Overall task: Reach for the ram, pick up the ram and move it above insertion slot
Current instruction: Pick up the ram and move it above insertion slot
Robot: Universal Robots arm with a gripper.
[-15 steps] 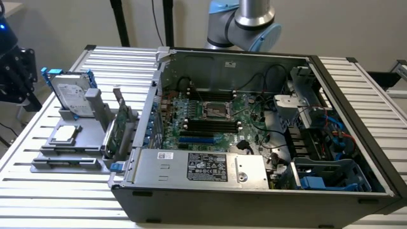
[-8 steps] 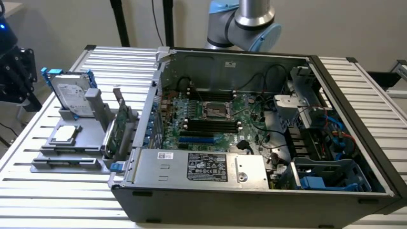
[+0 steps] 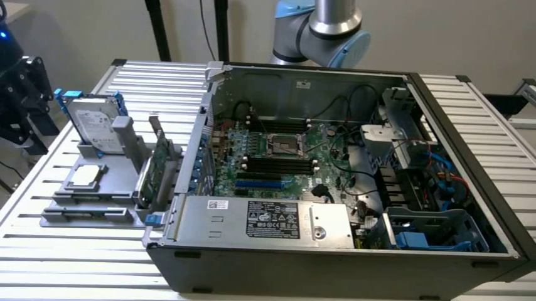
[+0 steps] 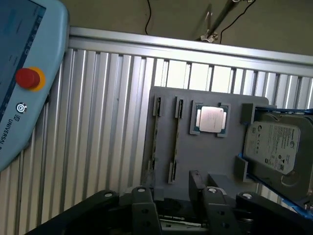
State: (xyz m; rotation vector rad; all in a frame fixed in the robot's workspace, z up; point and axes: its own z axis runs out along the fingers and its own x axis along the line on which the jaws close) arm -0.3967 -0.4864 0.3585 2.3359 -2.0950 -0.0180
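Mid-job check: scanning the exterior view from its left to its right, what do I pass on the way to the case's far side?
Hard drive in its blue frame → ram standing on edge → motherboard inside the open case → blue plastic bay.

A flat grey plastic holder (image 4: 205,161) is lying on the ribbed aluminium table (image 4: 98,122); a square silver processor chip (image 4: 211,119) is sitting in its recess; a silver hard drive in a blue frame (image 4: 274,144) is standing at one end; the black gripper (image 4: 178,215) is hovering over the holder's edge.
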